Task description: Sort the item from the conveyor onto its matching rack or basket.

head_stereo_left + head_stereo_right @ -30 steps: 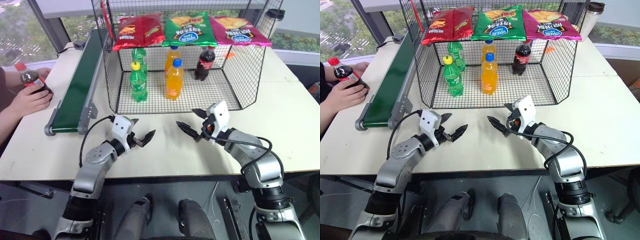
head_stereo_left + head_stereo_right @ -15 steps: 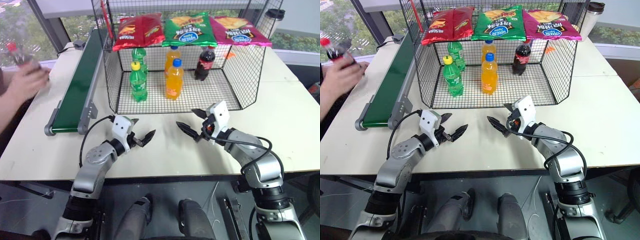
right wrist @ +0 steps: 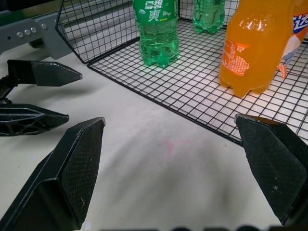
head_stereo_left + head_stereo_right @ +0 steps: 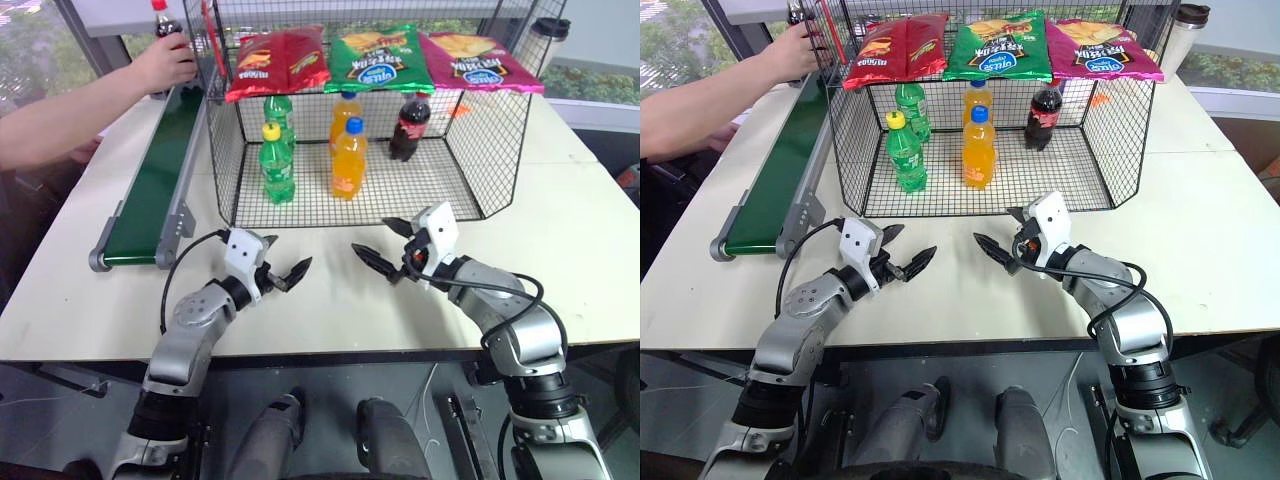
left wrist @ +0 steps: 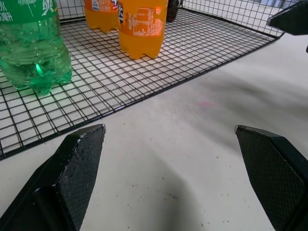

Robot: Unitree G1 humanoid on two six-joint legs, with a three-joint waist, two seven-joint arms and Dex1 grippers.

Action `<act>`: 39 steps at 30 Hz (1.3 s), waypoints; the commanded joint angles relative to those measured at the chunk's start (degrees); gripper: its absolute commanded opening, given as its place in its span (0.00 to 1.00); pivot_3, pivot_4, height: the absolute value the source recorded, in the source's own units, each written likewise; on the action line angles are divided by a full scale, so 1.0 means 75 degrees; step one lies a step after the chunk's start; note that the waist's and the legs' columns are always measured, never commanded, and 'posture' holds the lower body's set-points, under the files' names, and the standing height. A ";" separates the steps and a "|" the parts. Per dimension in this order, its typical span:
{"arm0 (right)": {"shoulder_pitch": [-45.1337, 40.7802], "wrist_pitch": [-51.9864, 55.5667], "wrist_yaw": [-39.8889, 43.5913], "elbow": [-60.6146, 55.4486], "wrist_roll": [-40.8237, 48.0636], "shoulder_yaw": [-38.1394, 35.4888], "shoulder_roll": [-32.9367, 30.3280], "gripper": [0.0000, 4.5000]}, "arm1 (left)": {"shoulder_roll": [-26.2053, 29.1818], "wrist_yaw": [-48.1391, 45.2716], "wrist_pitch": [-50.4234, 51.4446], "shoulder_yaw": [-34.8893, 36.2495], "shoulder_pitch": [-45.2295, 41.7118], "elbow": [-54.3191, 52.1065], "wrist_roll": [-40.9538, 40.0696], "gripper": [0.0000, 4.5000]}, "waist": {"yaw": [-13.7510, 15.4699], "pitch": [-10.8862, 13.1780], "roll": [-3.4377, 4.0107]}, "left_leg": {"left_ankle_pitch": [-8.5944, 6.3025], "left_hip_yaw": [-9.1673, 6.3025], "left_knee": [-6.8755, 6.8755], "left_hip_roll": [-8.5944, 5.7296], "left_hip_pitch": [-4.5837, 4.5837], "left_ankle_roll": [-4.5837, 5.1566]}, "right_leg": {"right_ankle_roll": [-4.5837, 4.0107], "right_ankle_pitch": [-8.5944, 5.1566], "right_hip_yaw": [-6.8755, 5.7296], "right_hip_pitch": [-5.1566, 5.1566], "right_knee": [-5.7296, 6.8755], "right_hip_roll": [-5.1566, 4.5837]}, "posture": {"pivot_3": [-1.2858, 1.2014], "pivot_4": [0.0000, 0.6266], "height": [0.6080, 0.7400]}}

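- Change since a second ago: the person's hand [image 4: 165,62] has gone from the near left edge of the table up to the far end of the conveyor [image 4: 150,185], carrying the cola bottle [image 4: 163,17] with it. Both robot arms unchanged.
- Left gripper [image 4: 281,269]: jaws fully spread, nothing between them, hovering over bare tabletop just in front of the cage.
- Right gripper [image 4: 385,247]: same, wide open and empty, tips pointing toward the left gripper with a gap of table between the two.
- Outward from the jaws: black wire cage [image 4: 500,150] sits right beyond both grippers, open front toward the robot. On its grid floor stand two green soda bottles [image 4: 277,165], two orange soda bottles [image 4: 348,160] and one cola already at the back right [image 4: 409,127].
- Three chip bags [image 4: 379,58] lie on the shelf at the top of the cage: red, green, pink.
- Item location: bottle is gripped in the person's hand, at or just above the belt's far end, next to the cage's left rear corner. Can't tell if it's touching the belt yet.
- Meaning for the task: looks like feed stage only. Nothing on the belt within reach, so the robot is probably waiting for the bottle to ride down. Left arm is the closer one to the belt's near end.
- Surface: pale tabletop, lightly scuffed, faint pink smudge in front of the cage.
- Room: windows behind with greenery outside; a lidded cup [image 4: 547,38] at the far right behind the cage.
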 commanded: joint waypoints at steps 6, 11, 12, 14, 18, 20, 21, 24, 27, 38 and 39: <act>-0.0214 0.0273 0.0416 -0.0623 0.0569 -0.0174 -0.0208 0.99 | 0.0196 0.0088 -0.0284 0.0033 -0.0220 -0.0155 0.0277 1.00 | 0.0001 0.0000 0.0000 | 0.0000 0.0000 -0.0001 0.0000 0.0000 0.0000 | -0.0001 0.0001 0.0000 0.0000 -0.0001 -0.0001 | 0.52 0.24 0.98; -0.0210 0.0439 0.0655 -0.0730 0.0798 -0.0122 -0.0333 0.99 | 0.0268 0.0124 -0.0107 0.0085 -0.0252 -0.0461 0.0197 1.00 | 0.0003 0.0000 0.0000 | 0.0000 0.0000 0.0000 0.0000 -0.0002 0.0000 | 0.0002 -0.0001 0.0000 0.0000 -0.0003 -0.0001 | 0.52 0.24 0.98; -0.0206 0.0536 0.0732 -0.0771 0.0883 -0.0116 -0.0376 0.99 | 0.0292 0.0121 -0.0060 0.0095 -0.0229 -0.0568 0.0173 1.00 | 0.0002 0.0000 0.0000 | 0.0000 0.0000 -0.0001 0.0000 -0.0002 0.0000 | 0.0002 -0.0001 0.0000 0.0000 -0.0003 -0.0001 | 0.52 0.24 0.98; -0.0193 0.0638 0.0820 -0.0858 0.0992 -0.0113 -0.0425 0.99 | 0.0350 0.0135 0.0037 0.0135 -0.0173 -0.0807 0.0127 1.00 | -0.0002 0.0000 0.0000 | -0.0001 0.0000 -0.0002 0.0000 -0.0003 0.0000 | 0.0002 -0.0001 0.0001 -0.0001 -0.0003 -0.0001 | 0.52 0.24 0.98; -0.0237 0.0679 0.1020 -0.1106 0.1304 -0.0155 -0.0435 0.99 | 0.0507 0.0213 0.0256 0.0448 0.0042 -0.1346 -0.0070 1.00 | -0.0014 0.0000 0.0000 | -0.0001 0.0000 -0.0004 0.0002 -0.0003 0.0000 | 0.0002 -0.0001 0.0001 -0.0003 -0.0004 -0.0001 | 0.52 0.24 0.98; -0.0248 0.0711 0.1168 -0.1281 0.1512 -0.0150 -0.0449 0.99 | 0.0561 0.0269 0.0223 0.0565 0.0104 -0.1390 -0.0056 1.00 | -0.0007 0.0000 0.0000 | -0.0001 0.0000 -0.0005 0.0005 -0.0002 0.0000 | 0.0006 -0.0005 0.0003 -0.0003 -0.0004 -0.0001 | 0.52 0.24 0.98; -0.0241 0.0742 0.1280 -0.1386 0.1597 -0.0099 -0.0503 0.99 | 0.0560 0.0321 0.0202 0.0666 0.0095 -0.1392 -0.0086 1.00 | -0.0004 0.0000 0.0000 | -0.0001 -0.0001 -0.0005 0.0005 -0.0003 0.0000 | 0.0006 -0.0005 0.0003 -0.0002 -0.0004 -0.0001 | 0.52 0.24 0.98; -0.0236 0.0810 0.1439 -0.1659 0.1713 0.0062 -0.0585 0.99 | 0.0471 0.0630 0.0315 0.1116 -0.0055 -0.1535 -0.0319 1.00 | 0.0007 0.0000 -0.0001 | -0.0001 -0.0001 -0.0004 0.0005 -0.0006 0.0000 | 0.0008 -0.0007 0.0002 -0.0001 -0.0008 -0.0002 | 0.52 0.24 0.98; -0.0282 0.0810 0.1437 -0.1718 0.1764 0.0115 -0.0561 0.99 | 0.0387 0.0933 0.0346 0.1460 -0.0150 -0.1635 -0.0461 1.00 | 0.0003 0.0001 -0.0001 | -0.0001 -0.0001 -0.0004 0.0005 -0.0008 0.0000 | 0.0010 -0.0009 0.0003 -0.0001 -0.0012 -0.0003 | 0.52 0.24 0.98; -0.0798 0.0092 0.0555 -0.1057 0.1048 0.0402 0.0429 0.99 | 0.0387 0.2494 0.0195 0.3524 -0.0133 -0.1012 -0.0674 1.00 | 0.0038 0.0000 -0.0004 | -0.0001 0.0000 -0.0009 0.0006 -0.0005 0.0000 | -0.0004 0.0003 -0.0002 -0.0003 -0.0016 0.0002 | 0.52 0.24 0.98; -0.0797 0.0043 0.0564 -0.1020 0.1003 0.0428 0.0432 0.99 | 0.0374 0.2606 0.0172 0.3604 -0.0146 -0.0980 -0.0663 1.00 | 0.0045 -0.0001 -0.0005 | -0.0001 0.0000 -0.0008 0.0004 -0.0005 0.0000 | -0.0004 0.0004 -0.0002 -0.0002 -0.0017 0.0002 | 0.52 0.24 0.98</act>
